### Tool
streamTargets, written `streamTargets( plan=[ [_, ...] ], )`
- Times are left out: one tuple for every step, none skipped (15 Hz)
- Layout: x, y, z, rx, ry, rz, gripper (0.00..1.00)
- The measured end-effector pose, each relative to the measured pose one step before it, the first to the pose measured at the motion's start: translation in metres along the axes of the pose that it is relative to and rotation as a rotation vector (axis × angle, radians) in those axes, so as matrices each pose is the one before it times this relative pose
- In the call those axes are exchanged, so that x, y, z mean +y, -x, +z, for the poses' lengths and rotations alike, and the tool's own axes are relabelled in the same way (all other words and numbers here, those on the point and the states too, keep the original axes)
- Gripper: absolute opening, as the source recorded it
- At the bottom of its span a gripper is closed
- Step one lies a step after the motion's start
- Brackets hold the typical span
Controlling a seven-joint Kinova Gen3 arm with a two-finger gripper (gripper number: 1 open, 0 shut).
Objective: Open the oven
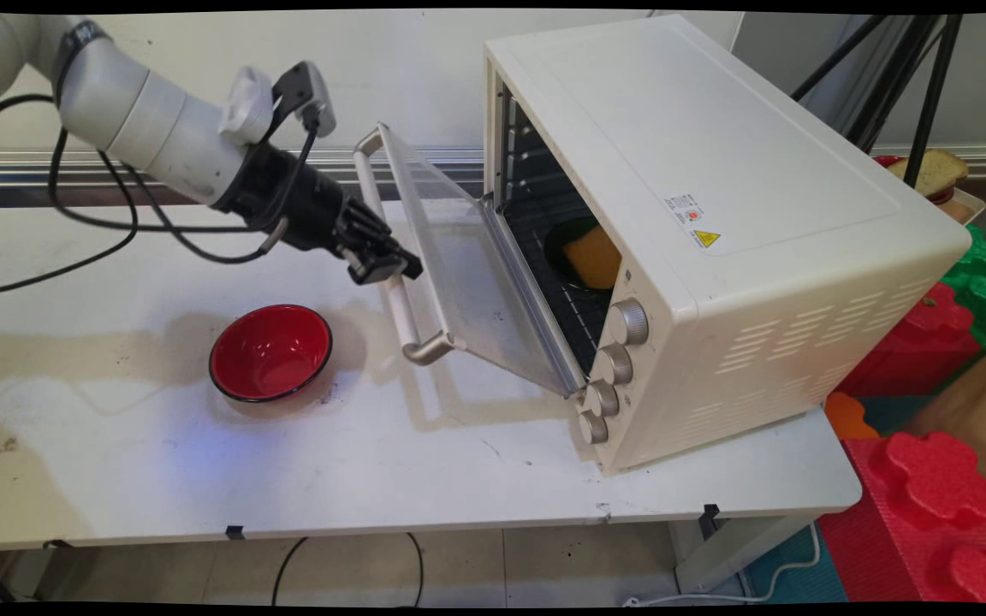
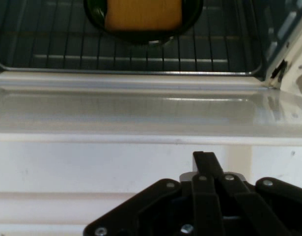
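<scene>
The gripper (image 1: 386, 265) sits at the handle (image 1: 397, 295) of the toaster oven (image 1: 715, 231), whose glass door (image 1: 467, 265) hangs half open, tilted down toward the tabletop (image 1: 373, 462). In the hand view the fingers (image 2: 208, 169) are pressed together into one narrow black stem, with the pale bar of the handle lying straight across just beyond their tips; whether they touch it cannot be told. The main view shows what the hand view does not: the bar runs long from the picture's upper left to its lower right along the free edge of the door, a red bowl (image 1: 270, 352) stands on the tabletop just left of the door, and the oven stands aslant with its four knobs (image 1: 613, 368) at its near corner and its mouth facing left. The hand view looks straight over the door's glass into the cavity, where a yellow-orange slab (image 2: 143, 14) lies on a dark round dish (image 2: 141, 30) on the wire rack (image 2: 131, 54); the main view shows only a slice of them past the door frame.
</scene>
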Motion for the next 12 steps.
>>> streamTargets(
  plan=[
    [0.00092, 0.00349, 0.00035, -0.00142, 0.00066, -0.00062, 0.0],
    [0.00168, 0.00608, 0.00066, -0.00292, 0.00085, -0.00093, 0.0],
    [0.0015, 0.00484, 0.00092, -0.00268, 0.00122, -0.00033, 0.0],
    [0.00167, 0.0057, 0.00115, -0.00409, 0.00077, -0.00064, 0.0],
    [0.00161, 0.0055, 0.00132, -0.00417, 0.0006, -0.0005, 0.0],
    [0.00139, 0.00448, 0.00124, -0.00296, 0.00064, -0.00076, 0.0],
    [0.0017, 0.00477, 0.0019, -0.00272, 0.0009, 0.0003, 0.0],
    [0.00134, 0.0037, 0.00189, -0.00233, 0.00098, 0.00043, 0.0],
    [0.00084, 0.00242, 0.00127, -0.0013, 0.0001, 0.00016, 0.0],
    [0.00119, 0.00356, 0.00184, -0.0024, -0.00001, 0.00017, 0.0],
    [0.00065, 0.00222, 0.00126, -0.00146, -0.00033, 0.00002, 0.0],
    [0.00088, 0.00334, 0.00189, -0.0026, -0.00083, 0.00013, 0.0]
  ],
)
